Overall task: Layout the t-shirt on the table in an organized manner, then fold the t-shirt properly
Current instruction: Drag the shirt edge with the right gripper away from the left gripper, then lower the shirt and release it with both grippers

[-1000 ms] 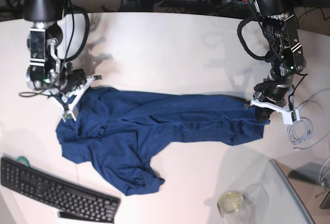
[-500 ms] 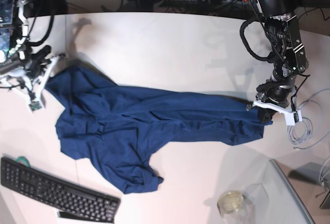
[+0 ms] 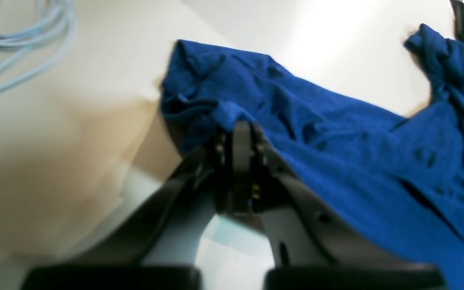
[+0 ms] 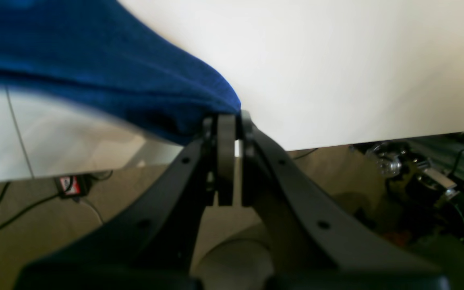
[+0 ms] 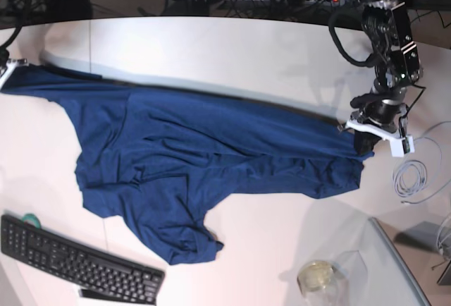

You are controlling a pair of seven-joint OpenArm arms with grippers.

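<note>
- Nearest in the base view, a black keyboard [image 5: 77,260] lies at the front left, a glass jar [image 5: 316,276] and a clear tray [image 5: 394,267] at the front right; only this view shows them whole.
- The t-shirt [image 5: 204,165], navy and creased, stretches across the white table [image 5: 232,52], its upper edge pulled taut between the arms, a bunched flap drooping toward the keyboard.
- The left gripper [image 3: 238,127], in its wrist view, has its jaws pressed together on a fold at the shirt's end; a pale coiled cable [image 3: 18,36] lies beyond.
- The right gripper [image 4: 230,117], partly seen at the base view's left edge, pinches the cloth's tip above the table near its edge, floor beyond.
</note>
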